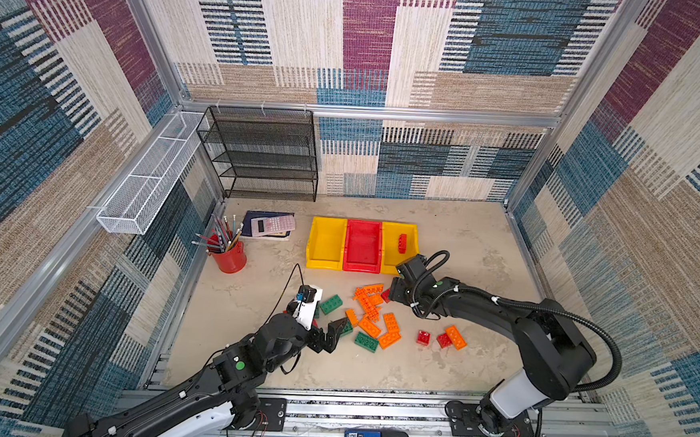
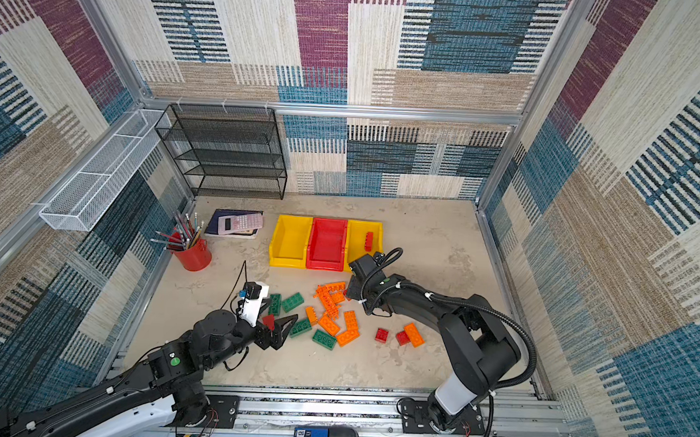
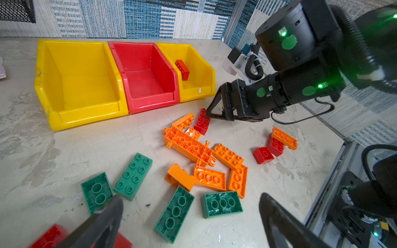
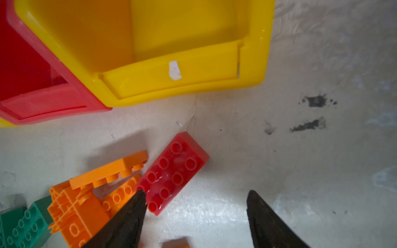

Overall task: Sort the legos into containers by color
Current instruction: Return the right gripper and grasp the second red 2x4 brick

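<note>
Three containers stand in a row: yellow [image 1: 326,243], red [image 1: 362,245] and yellow [image 1: 411,231]. The last holds one red brick [image 1: 402,243]. Loose legos lie in front of them: an orange heap [image 3: 189,143], several green bricks [image 3: 133,176] and red ones [image 1: 423,337]. My left gripper [image 3: 191,195] hangs open and empty over an upturned green brick [image 3: 175,212], with a red brick [image 3: 49,236] beside one finger. My right gripper [image 4: 196,193] is open low over the table. One of its fingers [image 4: 129,214] touches the corner of a red brick [image 4: 171,171] beside the orange heap.
A red pencil cup [image 1: 229,256] and a calculator on a notebook [image 1: 273,225] sit at the left. A black mesh rack [image 1: 260,153] stands at the back left. A white wire basket [image 1: 147,174] hangs on the left wall.
</note>
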Available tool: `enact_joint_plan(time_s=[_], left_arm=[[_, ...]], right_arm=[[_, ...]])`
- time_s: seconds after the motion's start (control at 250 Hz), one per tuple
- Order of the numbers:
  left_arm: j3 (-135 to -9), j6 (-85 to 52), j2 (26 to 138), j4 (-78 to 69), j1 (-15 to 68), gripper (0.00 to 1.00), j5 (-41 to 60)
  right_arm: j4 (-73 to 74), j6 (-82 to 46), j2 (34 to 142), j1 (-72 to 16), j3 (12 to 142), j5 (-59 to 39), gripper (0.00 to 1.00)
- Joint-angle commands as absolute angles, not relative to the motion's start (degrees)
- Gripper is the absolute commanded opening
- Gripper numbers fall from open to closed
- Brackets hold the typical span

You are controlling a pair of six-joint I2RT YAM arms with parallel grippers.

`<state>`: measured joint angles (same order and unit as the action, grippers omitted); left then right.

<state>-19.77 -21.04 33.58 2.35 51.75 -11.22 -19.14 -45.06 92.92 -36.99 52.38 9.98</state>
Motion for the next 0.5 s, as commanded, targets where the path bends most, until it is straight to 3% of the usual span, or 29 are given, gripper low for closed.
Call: enact_joint_plan(time_s=[0.0,0.496], left_arm=[[-18.6,-22.0,31.9,3.1,51.7,0.99,-10.4],[-16.7,-18.7,31.6,2.9,51.7,0.99,-11.3]], right_arm=[[-17.3,-47.4,94.6,-37.6,53.9,9.3,0.75],[-26.9,-50.7,105.1,-39.1,63.4,14.3,0.72]])
